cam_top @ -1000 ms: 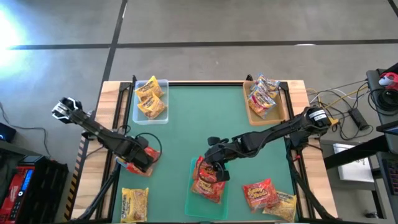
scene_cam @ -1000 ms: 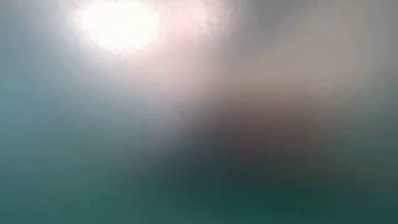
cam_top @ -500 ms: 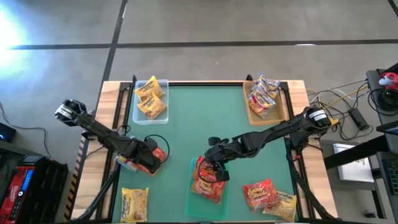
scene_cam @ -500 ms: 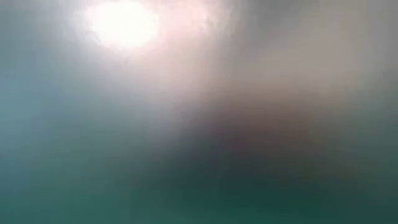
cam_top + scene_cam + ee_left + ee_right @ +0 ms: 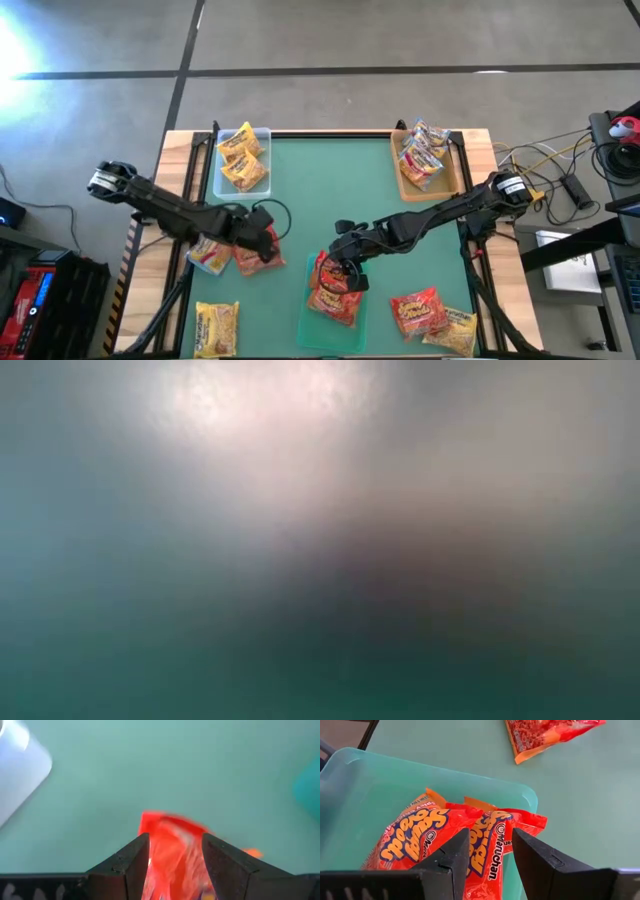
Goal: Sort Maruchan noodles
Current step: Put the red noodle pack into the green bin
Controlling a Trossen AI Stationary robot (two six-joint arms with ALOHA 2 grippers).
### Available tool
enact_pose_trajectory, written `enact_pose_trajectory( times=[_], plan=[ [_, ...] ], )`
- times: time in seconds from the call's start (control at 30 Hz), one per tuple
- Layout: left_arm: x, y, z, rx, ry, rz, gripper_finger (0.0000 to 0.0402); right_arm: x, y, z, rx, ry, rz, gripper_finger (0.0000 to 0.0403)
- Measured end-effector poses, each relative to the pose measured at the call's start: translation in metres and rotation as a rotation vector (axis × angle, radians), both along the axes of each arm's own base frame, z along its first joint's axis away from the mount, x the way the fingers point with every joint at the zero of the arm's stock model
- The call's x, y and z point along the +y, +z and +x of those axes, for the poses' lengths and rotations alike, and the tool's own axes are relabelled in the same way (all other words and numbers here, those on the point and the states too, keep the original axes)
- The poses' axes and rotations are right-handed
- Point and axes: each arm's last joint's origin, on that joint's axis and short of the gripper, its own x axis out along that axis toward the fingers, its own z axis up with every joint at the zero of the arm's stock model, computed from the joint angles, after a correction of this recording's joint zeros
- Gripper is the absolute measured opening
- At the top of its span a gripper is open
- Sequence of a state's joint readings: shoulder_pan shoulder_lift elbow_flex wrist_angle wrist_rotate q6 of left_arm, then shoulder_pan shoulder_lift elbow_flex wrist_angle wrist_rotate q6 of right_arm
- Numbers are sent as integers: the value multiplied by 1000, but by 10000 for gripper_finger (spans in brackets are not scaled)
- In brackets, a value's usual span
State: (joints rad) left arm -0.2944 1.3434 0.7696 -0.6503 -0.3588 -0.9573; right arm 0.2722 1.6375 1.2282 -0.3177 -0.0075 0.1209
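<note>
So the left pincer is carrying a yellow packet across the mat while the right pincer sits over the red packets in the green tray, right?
Not quite: the packet in the left pincer is red, not yellow, as the left wrist view shows. The rest holds: the right pincer sits over the red packets in the green tray.

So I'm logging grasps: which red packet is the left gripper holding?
The red packet clamped in the left gripper, alone on the green mat left of centre. The other red ones lie in the green tray or loose at front right.
</note>
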Motion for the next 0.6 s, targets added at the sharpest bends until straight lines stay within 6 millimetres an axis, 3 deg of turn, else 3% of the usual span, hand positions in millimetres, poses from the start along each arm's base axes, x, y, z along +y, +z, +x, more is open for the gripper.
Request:
enact_pose_trajectory(
  times=[0.13,0.3,0.43,0.6],
  plan=[
    [-1,6,4,-15,-40,-38,166,0,-1,-1,24,-13,5,137],
    [-18,17,3,1,-97,-224,166,-2,-3,-3,54,-28,-2,137],
    [-34,10,-13,149,-11,-357,166,-2,-4,-4,55,-28,-3,137],
    [-40,-2,-28,276,113,-322,166,-4,-4,-3,48,-8,-25,137]
  ],
)
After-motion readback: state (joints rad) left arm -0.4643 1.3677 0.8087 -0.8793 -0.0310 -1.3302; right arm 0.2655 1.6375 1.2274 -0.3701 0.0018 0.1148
